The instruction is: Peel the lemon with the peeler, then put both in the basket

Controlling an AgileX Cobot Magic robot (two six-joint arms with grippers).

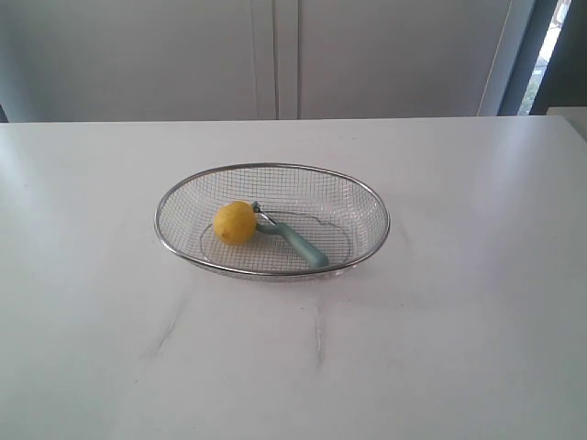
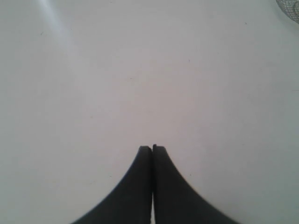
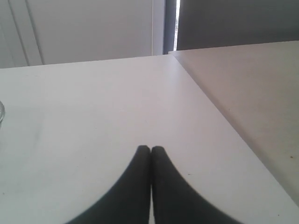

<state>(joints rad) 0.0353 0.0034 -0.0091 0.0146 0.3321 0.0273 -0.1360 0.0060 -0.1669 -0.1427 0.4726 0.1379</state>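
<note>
Lemon [image 1: 235, 223] lies in the basket [image 1: 275, 166], toward its left rim, peeler [image 1: 295, 241] just beside it; my left gripper [image 2: 152, 148] and right gripper [image 3: 150, 149] are clenched, empty.

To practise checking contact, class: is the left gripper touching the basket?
Apart. The left wrist view shows a wide stretch of bare table between the shut left gripper and the basket mesh.

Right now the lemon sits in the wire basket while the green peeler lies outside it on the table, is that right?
Not quite. The lemon does sit in the basket, but the peeler is not out on the table: it lies inside the basket too, its blade end right beside the lemon. The exterior view shows this.
</note>
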